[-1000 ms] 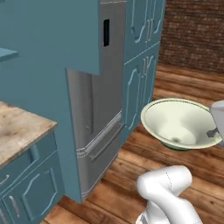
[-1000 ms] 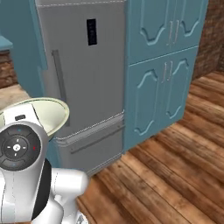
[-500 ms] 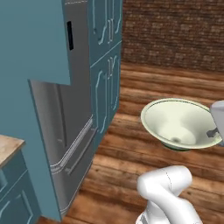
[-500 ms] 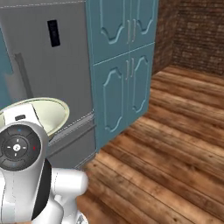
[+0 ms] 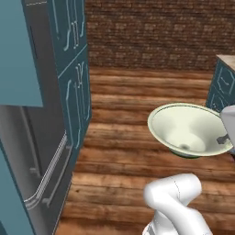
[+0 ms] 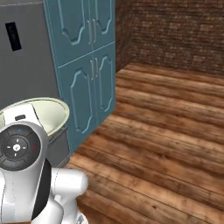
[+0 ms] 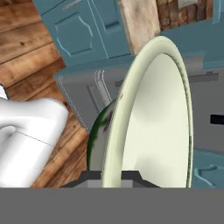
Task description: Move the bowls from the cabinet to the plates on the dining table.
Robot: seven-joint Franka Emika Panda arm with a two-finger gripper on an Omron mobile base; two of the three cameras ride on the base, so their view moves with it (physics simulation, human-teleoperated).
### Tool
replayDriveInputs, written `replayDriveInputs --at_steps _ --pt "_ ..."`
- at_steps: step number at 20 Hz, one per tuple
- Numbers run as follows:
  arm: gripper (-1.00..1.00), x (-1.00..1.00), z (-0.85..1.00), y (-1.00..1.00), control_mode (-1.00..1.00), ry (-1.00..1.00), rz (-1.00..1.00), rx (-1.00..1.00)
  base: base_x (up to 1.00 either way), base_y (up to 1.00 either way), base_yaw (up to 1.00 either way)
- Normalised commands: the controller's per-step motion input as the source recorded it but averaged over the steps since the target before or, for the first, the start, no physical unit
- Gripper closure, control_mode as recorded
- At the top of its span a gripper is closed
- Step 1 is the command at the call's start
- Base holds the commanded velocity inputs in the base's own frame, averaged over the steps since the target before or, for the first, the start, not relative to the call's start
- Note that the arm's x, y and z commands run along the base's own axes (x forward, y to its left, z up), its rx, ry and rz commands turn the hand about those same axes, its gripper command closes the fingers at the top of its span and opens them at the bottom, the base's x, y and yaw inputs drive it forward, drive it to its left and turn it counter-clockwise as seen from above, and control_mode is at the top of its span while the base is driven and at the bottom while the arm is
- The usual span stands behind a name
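1. bare wooden floor lies open ahead, up to the brick wall.
2. tall teal cupboards and the grey fridge wall off the left side.
3. a teal unit stands far right.

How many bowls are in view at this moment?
1. The pale yellow-green bowl is held off the wooden floor by its rim in the shut tool. A second bowl may be out of frame.
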Motion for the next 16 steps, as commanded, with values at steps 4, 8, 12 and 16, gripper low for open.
replayDriveInputs --at_steps 4,8,12,16 --pt "1.0 0.0 0.0 0.0 1.0 0.0 0.0 0.0 0.35 0.0 -0.38" --pt "1.0 0.0 0.0 0.0 1.0 0.0 0.0 0.0 0.34 0.0 -0.38" --pt "1.0 0.0 0.0 0.0 1.0 0.0 0.0 0.0 0.32 0.0 -0.38" --pt "1.0 0.0 0.0 0.0 1.0 0.0 0.0 0.0 0.34 0.0 -0.39"
